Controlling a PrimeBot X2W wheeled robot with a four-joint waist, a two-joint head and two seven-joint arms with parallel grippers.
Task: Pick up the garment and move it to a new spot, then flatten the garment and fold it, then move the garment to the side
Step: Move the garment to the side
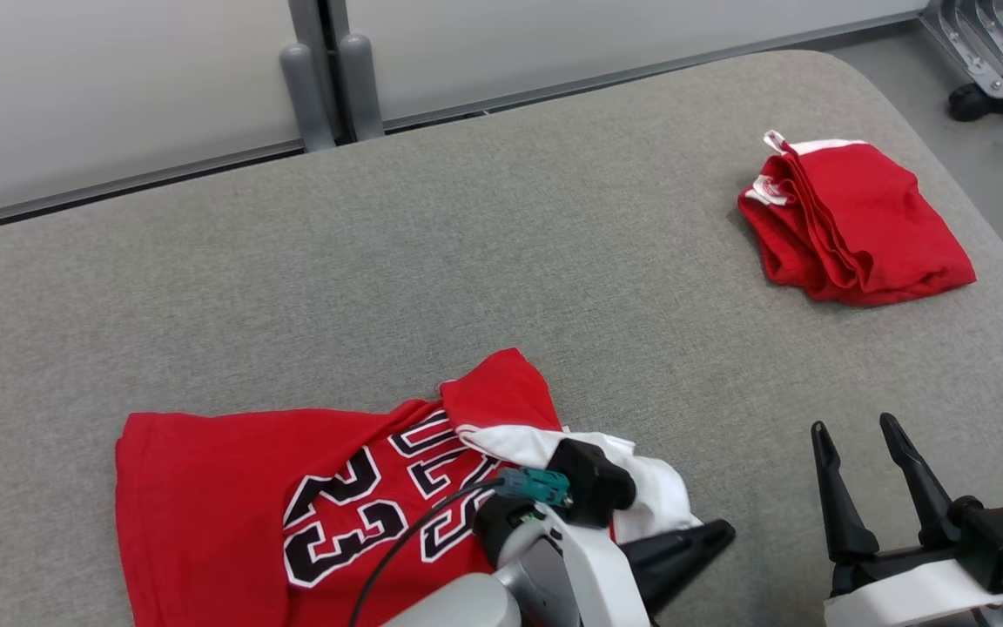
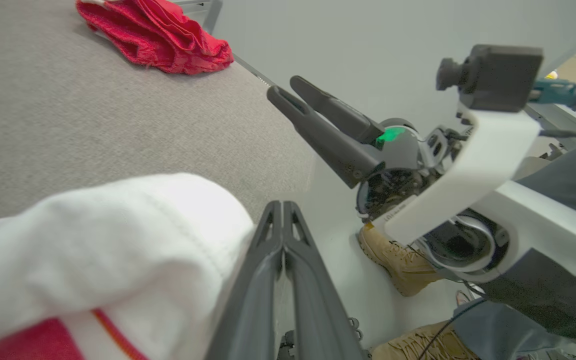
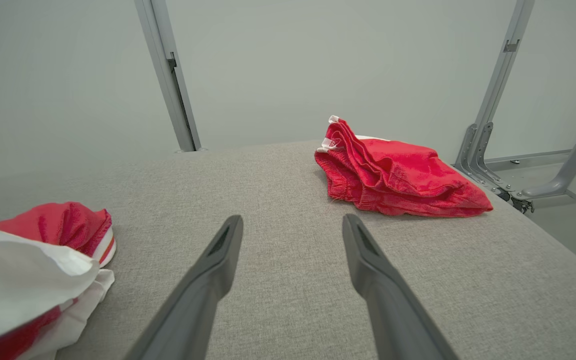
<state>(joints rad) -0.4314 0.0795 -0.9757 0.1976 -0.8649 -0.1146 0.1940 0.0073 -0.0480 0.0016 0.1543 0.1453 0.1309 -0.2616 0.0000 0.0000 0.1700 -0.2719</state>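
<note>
Lying jersey (image 1: 205, 488): your red 23 jersey is down on the grey padded surface (image 1: 467, 244), hugging the near edge toward the near left corner, numbers facing up, left part pretty flat.
Jersey's right end: all bunched up, with a red flap folded over and white fabric heaped on it, so nowhere near flat there.
Left gripper (image 1: 722, 528): on the move, right at that bunched end, fingers pressed tight together and pointing right along the near edge. From the left wrist view you get white cloth lying against their side, and nothing visibly caught between them.
Right gripper (image 1: 853, 424): by the near edge toward the right corner, fingers spread wide and pointing at the far edge, nothing in them, apart from the jersey.
Folded red garment (image 1: 858, 226): a neat-ish pile with white trim near the far right corner, well apart from the jersey and both grippers.
Tan boots (image 2: 398, 260): a person's feet on the floor, just off the surface's near edge.
</note>
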